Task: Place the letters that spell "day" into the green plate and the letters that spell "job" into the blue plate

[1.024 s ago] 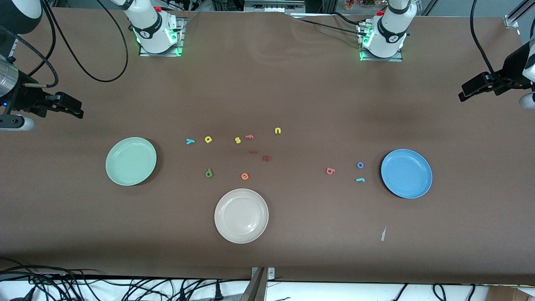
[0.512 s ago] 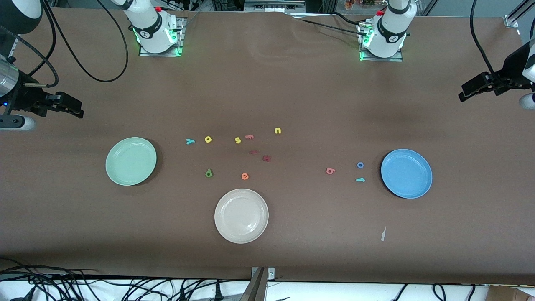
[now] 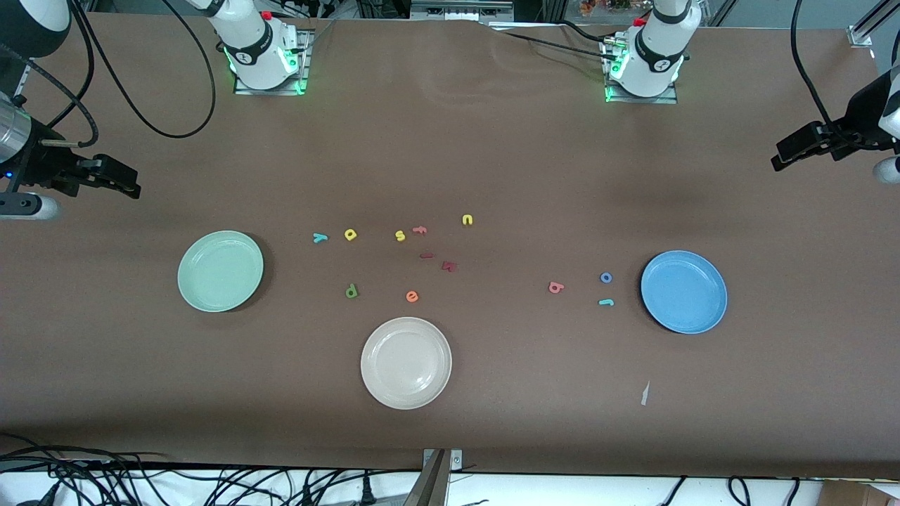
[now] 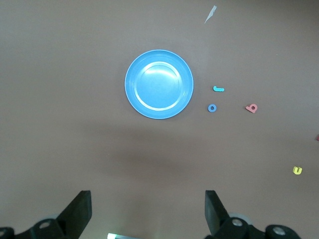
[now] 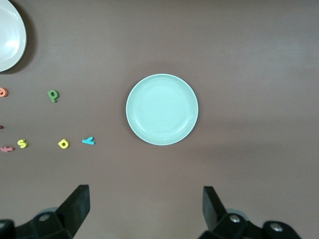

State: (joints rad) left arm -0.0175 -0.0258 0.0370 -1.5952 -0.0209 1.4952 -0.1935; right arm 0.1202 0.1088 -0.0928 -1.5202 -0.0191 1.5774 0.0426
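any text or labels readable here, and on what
No printed words or labels; only loose foam letters on the table:
"y" teal
"a" yellow
"s" yellow
"n" yellow
"d" green
"e" orange
"b" salmon
"o" blue
"j" teal
The salmon and dark red pieces: too small to read.

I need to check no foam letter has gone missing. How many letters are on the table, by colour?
Teal: 2
Yellow: 3
Green: 1
Orange: 1
Salmon pink: 2
Dark red: 2
Blue: 1
Total: 12
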